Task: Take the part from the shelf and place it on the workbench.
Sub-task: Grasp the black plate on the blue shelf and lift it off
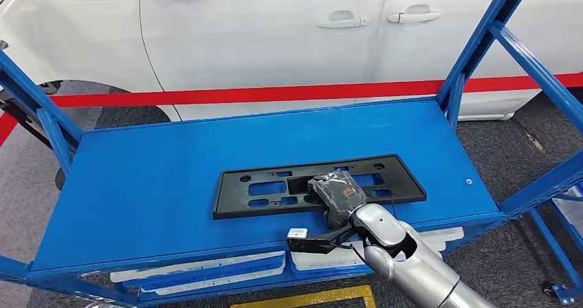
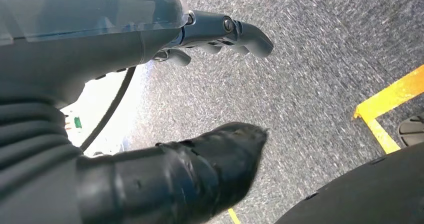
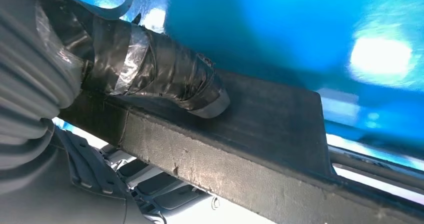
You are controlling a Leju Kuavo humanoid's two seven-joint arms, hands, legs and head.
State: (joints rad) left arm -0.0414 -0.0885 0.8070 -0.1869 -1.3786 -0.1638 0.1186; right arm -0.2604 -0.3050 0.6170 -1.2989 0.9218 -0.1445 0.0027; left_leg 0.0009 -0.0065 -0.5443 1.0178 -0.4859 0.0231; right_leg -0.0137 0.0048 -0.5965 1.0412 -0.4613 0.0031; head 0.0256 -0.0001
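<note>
**Right robot hand on the part, already lifted**

While the black plastic part (image 1: 317, 183) is held up above the blue shelf (image 1: 158, 184), near its front edge, I have the right robot hand (image 1: 337, 196) on its near rim. My wrist view shows the taped thumb (image 3: 165, 79) pressed on the underside, likely to clamp the rim; whether the fingers are closed above, I cannot tell. The left robot hand (image 2: 210, 34) hangs over grey carpet, fingers spread, holding nothing. Blue uprights stand at both shelf ends, so I judge the open front the clearest way out.
</note>
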